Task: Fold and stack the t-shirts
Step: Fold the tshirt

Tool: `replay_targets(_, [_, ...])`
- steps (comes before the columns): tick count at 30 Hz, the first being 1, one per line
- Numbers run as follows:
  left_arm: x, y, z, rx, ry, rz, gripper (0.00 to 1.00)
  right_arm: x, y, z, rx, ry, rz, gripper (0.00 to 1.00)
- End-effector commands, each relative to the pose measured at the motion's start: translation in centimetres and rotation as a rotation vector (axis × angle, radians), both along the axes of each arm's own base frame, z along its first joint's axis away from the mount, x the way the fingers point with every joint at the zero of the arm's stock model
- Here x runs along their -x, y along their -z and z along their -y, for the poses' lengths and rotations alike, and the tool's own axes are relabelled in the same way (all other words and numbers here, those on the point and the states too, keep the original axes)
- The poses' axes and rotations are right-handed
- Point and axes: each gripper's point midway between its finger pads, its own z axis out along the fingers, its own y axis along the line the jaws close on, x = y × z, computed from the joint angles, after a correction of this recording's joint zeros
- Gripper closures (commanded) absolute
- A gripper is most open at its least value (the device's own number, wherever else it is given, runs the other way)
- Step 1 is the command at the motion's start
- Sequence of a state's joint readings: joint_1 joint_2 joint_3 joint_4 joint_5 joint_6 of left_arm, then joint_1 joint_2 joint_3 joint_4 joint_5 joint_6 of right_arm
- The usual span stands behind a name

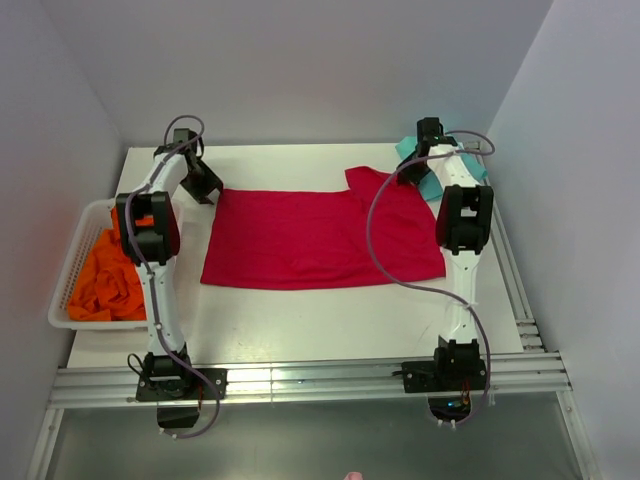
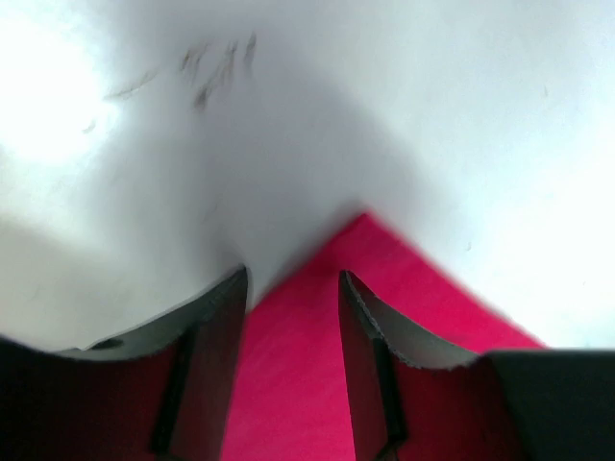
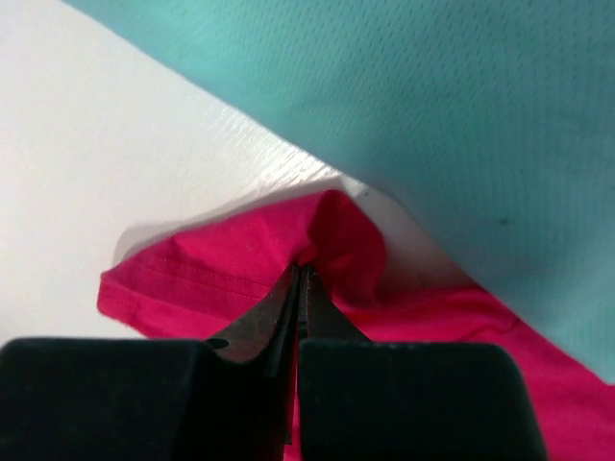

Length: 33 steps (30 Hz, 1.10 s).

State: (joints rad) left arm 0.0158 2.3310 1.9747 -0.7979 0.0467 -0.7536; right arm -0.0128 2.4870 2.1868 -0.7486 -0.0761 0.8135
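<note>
A crimson-red t-shirt [image 1: 300, 240] lies spread flat across the middle of the white table. My left gripper [image 1: 207, 187] is at its back left corner. In the left wrist view that gripper [image 2: 293, 288] is open, with the red corner [image 2: 293, 384] lying in the gap between its fingers. My right gripper [image 1: 412, 172] is at the shirt's back right sleeve. It [image 3: 303, 267] is shut on a pinched fold of red cloth [image 3: 211, 274]. A teal-green t-shirt [image 1: 431, 185] lies at the back right, mostly hidden by the right arm; its teal cloth [image 3: 432, 115] lies just beyond the pinched fold.
A white slatted basket [image 1: 80, 240] hangs off the table's left edge, holding crumpled orange garments [image 1: 110, 275]. Walls close in the table at the back and on both sides. A metal rail [image 1: 320, 380] carrying both arm bases runs along the near edge.
</note>
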Motion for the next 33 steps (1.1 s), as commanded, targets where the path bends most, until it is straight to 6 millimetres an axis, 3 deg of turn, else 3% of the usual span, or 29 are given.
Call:
replay_targets(1, [-3.6, 0.0, 0.2, 0.048, -0.004, 0.078, 0.51, 0.5, -4.8, -0.7, -0.006, -0.023, 0.056, 1.0])
replay_targets(2, [-3.9, 1.4, 0.4, 0.055, -0.003, 0.065, 0.51, 0.6, -5.3, -0.7, -0.008, -0.025, 0.062, 1.0])
replay_targets(7, [-6.3, 1.4, 1.0, 0.102, -0.012, 0.153, 0.5, 1.8, -6.7, -0.7, -0.005, -0.031, 0.056, 1.0])
replay_targets(10, [-6.5, 2.0, 1.2, 0.111, -0.011, 0.142, 0.5, 2.3, -7.8, -0.4, 0.015, -0.034, 0.059, 1.0])
replay_targets(13, [-5.2, 3.6, 1.2, 0.112, -0.01, 0.086, 0.52, 2.6, -8.6, -0.2, 0.03, -0.036, 0.061, 1.0])
replay_targets(14, [-4.9, 2.9, 1.2, 0.108, -0.012, 0.096, 0.52, 2.7, -8.7, -0.1, 0.031, -0.035, 0.058, 1.0])
replay_targets(15, [-3.5, 4.3, 1.0, 0.098, -0.023, 0.056, 0.53, 2.8, -8.8, -0.1, 0.034, -0.036, 0.058, 1.0])
replay_targets(17, [-3.0, 3.1, 0.8, 0.09, -0.031, 0.085, 0.52, 3.0, -8.8, -0.1, 0.032, -0.031, 0.053, 1.0])
replay_targets(22, [-0.2, 4.1, 0.3, 0.054, -0.037, 0.017, 0.54, 3.6, -8.6, -0.2, 0.026, -0.022, 0.048, 1.0])
replay_targets(33, [-0.1, 5.4, 0.9, 0.067, -0.013, -0.001, 0.58, 4.9, -7.9, 0.3, 0.054, -0.028, 0.014, 1.0])
